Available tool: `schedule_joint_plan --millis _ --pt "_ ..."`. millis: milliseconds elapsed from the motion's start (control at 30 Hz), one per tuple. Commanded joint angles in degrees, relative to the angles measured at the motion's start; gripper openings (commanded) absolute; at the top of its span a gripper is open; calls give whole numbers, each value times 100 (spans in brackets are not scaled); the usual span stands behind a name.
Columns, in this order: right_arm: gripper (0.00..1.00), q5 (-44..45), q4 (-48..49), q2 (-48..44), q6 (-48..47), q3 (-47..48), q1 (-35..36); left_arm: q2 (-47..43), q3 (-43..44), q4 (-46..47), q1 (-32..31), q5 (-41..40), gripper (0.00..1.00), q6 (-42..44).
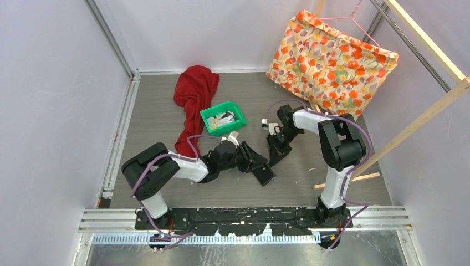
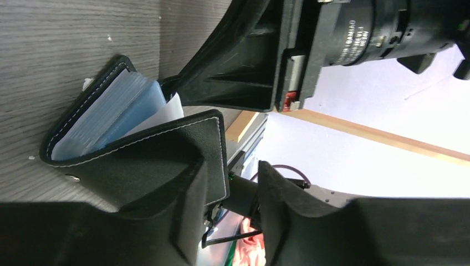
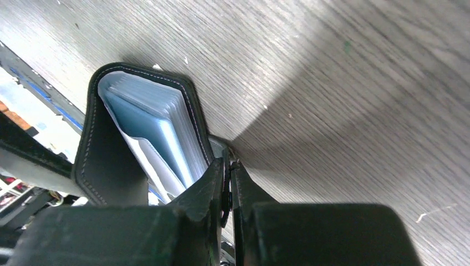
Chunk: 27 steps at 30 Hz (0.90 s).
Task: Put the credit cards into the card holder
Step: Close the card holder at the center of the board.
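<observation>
Nearest, at the right of the grey wood-grain table point(image 1: 166, 183), a wooden stick point(image 1: 360, 178) lies beside the right arm's upright link. Just beyond, around the middle of the table, the black card holder point(image 1: 263, 172) lies on one cover between the two arms, with the other cover raised. Its pale blue pockets are fanned, and a white card point(image 2: 166, 113) is tucked among them. The left gripper point(image 2: 239, 183) reaches in from the left with its jaws apart. One cover of the holder rests against one of its fingers point(image 2: 183, 221), and the gap between the fingers shows nothing pinched in it. The right gripper point(image 3: 227, 180) comes down from the far right with its fingers pressed together on the edge of the other cover, holding that flap down at the table. Farther back and a little left, a green bin point(image 1: 210, 117) sits on the table with the remaining credit cards point(image 1: 225, 117) lying in it, pale and dark. A red cloth point(image 1: 191, 97) lies in a long heap just left of the bin and runs towards the far wall. At the far right, a floral cloth hangs by the wooden frame.
</observation>
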Motion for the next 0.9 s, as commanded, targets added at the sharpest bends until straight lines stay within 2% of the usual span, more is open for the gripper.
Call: schedule_joint_plan --millis 0,133,367,600,867 --pt "11 -467 112 -175 33 52 -224 72 336 -1046 98 98 33 281" --pt "11 -664 142 -304 -49 37 -320 48 364 -1787 213 -73 25 445" --pt "11 -802 214 -365 -164 176 -324 304 916 -2732 378 -207 23 1040" --pt "11 -927 154 -543 -422 287 -184 458 1446 -3323 390 -218 27 1385" --pt "11 -277 234 -519 -405 403 79 -103 1437 -3150 393 -108 36 1834"
